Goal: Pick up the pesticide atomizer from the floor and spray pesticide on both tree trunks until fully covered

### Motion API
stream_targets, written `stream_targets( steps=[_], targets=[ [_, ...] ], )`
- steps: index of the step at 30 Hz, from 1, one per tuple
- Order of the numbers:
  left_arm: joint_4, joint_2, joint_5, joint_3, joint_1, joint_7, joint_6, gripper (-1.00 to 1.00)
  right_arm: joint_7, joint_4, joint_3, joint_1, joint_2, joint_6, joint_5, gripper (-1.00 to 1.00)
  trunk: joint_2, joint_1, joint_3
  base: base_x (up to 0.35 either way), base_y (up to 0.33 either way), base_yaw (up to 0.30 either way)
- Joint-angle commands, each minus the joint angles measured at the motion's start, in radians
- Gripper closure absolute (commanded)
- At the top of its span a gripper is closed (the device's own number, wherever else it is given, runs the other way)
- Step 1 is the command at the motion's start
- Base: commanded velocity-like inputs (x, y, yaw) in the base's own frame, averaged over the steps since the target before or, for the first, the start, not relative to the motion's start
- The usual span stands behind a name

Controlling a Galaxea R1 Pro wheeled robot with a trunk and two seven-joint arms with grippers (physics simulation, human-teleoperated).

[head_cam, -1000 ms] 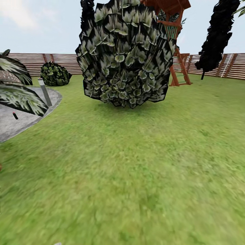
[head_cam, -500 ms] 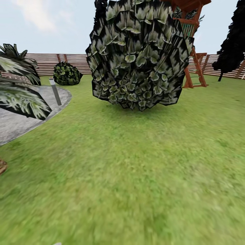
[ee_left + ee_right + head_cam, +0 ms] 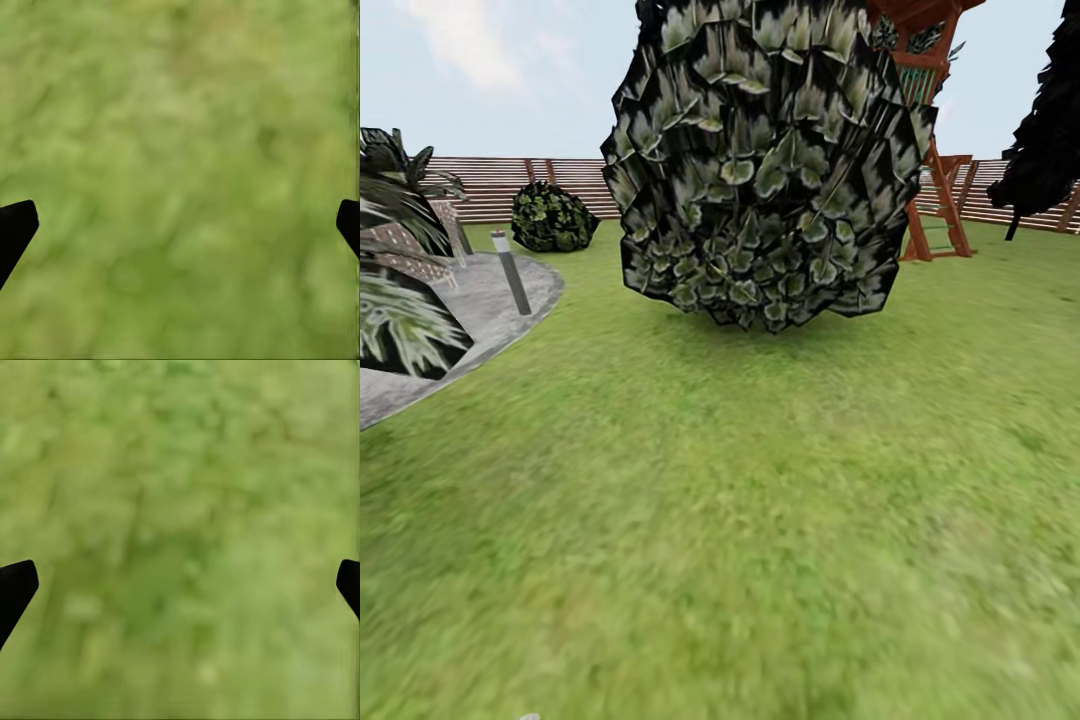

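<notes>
Transit step: both tools, left point(image 3: 180, 225) and right point(image 3: 180, 585), spread wide and empty over lawn point(image 3: 760, 520). Atomizer and pale trunks unseen; next, locate the atomizer beyond the bush point(image 3: 760, 160).

Left pincer point(image 3: 180, 225) and right pincer point(image 3: 180, 585) both hang spread wide, holding nothing.

A wide green lawn point(image 3: 740, 520) is shown under a pale, lightly clouded sky point(image 3: 490, 80). A large round leafy bush point(image 3: 760, 160) is seen ahead at centre, with a smaller bush point(image 3: 553, 217) set near a brown slatted fence point(image 3: 490, 185). A grey paved patio point(image 3: 480, 310) with a short lamp post point(image 3: 512, 272) is placed at left. A red-brown wooden structure point(image 3: 930, 130), possibly a play tower, is partly hidden behind the large bush. A near-black cone-shaped tree point(image 3: 1050, 130) is seen at right.
</notes>
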Motion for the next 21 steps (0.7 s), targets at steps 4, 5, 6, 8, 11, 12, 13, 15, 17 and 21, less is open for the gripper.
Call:
stream_targets(
  steps=[4, 5, 6, 8, 11, 12, 13, 15, 17, 21],
  targets=[
    [0.001, 0.0, 0.001, 0.002, -0.001, -0.001, -0.003, -1.0, 0.0, 0.001, 0.0, -0.001, 0.0, -0.003, 0.002, -1.0, 0.0, 0.0, -0.001, 0.338, -0.109, 0.034],
    [0.001, 0.0, 0.0, 0.002, -0.001, -0.001, -0.003, -1.0, 0.0, 0.001, 0.0, -0.001, 0.0, -0.003, 0.002, -1.0, 0.0, 0.0, -0.001, 0.338, -0.108, 0.116],
    [0.001, 0.0, 0.0, 0.002, -0.001, -0.001, -0.003, -1.0, 0.0, 0.001, 0.0, -0.001, 0.0, -0.003, 0.002, -1.0, 0.0, 0.0, -0.001, 0.338, -0.108, 0.165],
    [0.001, 0.0, 0.0, 0.002, -0.001, -0.001, -0.003, -1.0, 0.0, 0.001, 0.0, -0.001, 0.0, -0.003, 0.002, -1.0, 0.0, 0.0, -0.001, 0.338, -0.108, 0.2],
    [0.001, 0.0, 0.001, 0.002, -0.001, -0.001, -0.003, -1.0, 0.0, 0.001, 0.0, -0.001, 0.0, -0.003, 0.002, -1.0, 0.0, 0.0, -0.001, 0.338, -0.108, 0.227],
    [0.001, 0.0, 0.001, 0.002, -0.001, -0.001, -0.003, -1.0, 0.0, 0.001, 0.0, -0.001, 0.0, -0.003, 0.002, -1.0, 0.0, 0.0, -0.001, 0.338, -0.108, 0.236],
    [0.001, 0.0, 0.0, 0.002, -0.001, -0.001, -0.003, -1.0, 0.0, 0.001, 0.0, -0.001, 0.0, -0.003, 0.002, -1.0, 0.0, 0.0, -0.001, 0.338, -0.108, 0.24],
    [0.001, 0.0, 0.0, 0.002, -0.001, 0.0, -0.003, -1.0, 0.0, 0.001, 0.0, -0.001, 0.0, -0.003, 0.002, -1.0, 0.0, 0.0, -0.001, 0.338, -0.108, 0.243],
    [0.001, 0.0, 0.0, 0.002, -0.001, 0.0, -0.003, -1.0, 0.0, 0.001, 0.0, -0.001, 0.0, -0.003, 0.002, -1.0, 0.0, 0.0, -0.001, 0.338, -0.108, 0.244],
    [0.001, 0.0, 0.0, 0.002, -0.001, -0.001, -0.003, -1.0, 0.0, 0.001, 0.0, -0.001, 0.0, -0.003, 0.002, -1.0, 0.0, 0.0, -0.001, 0.338, -0.108, 0.245]
  ],
)
